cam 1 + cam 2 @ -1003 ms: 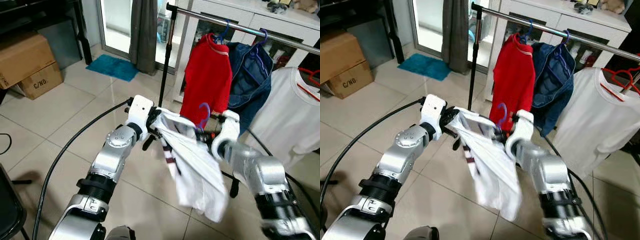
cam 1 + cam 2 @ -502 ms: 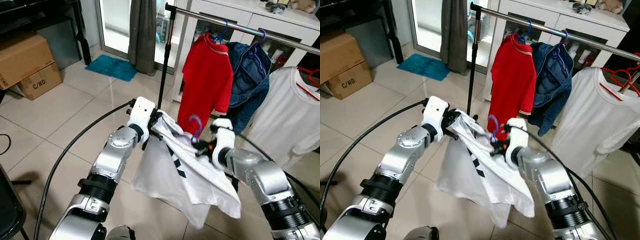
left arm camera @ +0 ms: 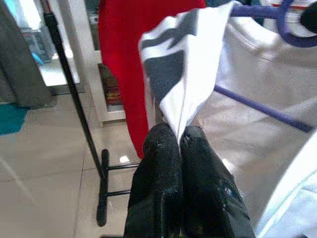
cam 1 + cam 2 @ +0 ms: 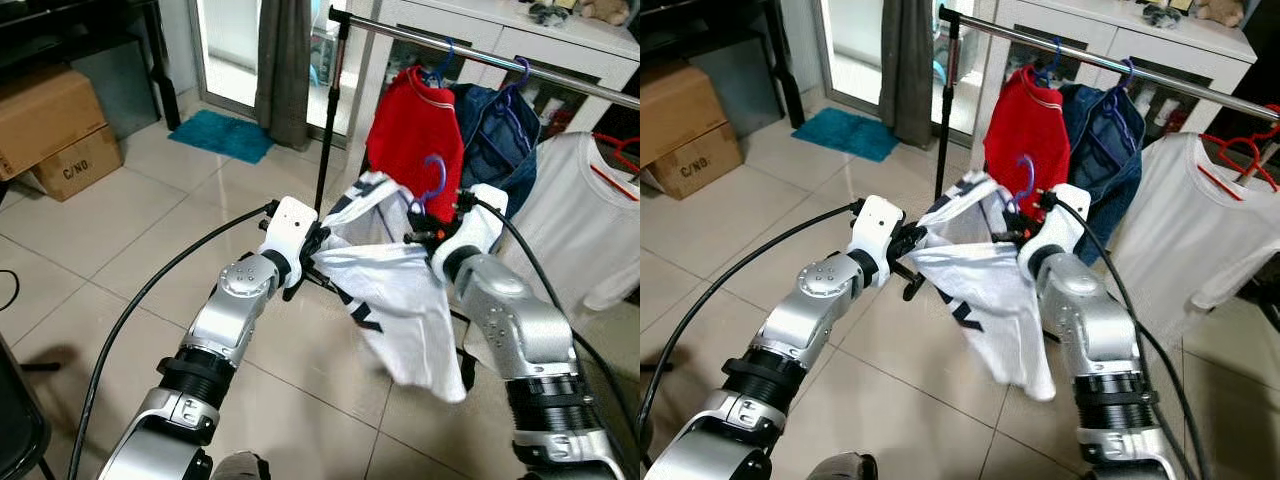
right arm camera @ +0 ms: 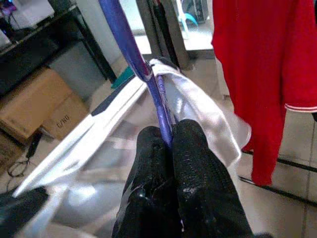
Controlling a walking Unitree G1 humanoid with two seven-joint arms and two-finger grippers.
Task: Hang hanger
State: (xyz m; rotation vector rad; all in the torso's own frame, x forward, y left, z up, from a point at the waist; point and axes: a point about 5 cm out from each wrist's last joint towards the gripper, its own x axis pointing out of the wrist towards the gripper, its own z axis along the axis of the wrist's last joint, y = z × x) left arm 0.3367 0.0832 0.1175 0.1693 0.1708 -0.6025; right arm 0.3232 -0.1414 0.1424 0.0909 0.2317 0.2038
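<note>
My left claw [image 3: 179, 141] is clamped tight on a fold of the white shirt [image 4: 400, 290], which hangs on the purple hanger [image 4: 432, 185] held between my 2 arms. The hanger's long axis runs left to right, its hook pointing up, below the clothes rail [image 4: 470, 48]. My right claw [image 5: 166, 139] is pinched closed on the hanger's purple bar, near the red shirt [image 4: 415, 125].

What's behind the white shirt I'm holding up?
Behind the white shirt hang the red shirt and denim jacket on the rail. The shirt covers the red shirt's lower part, most of the purple hanger and the floor beyond.
</note>
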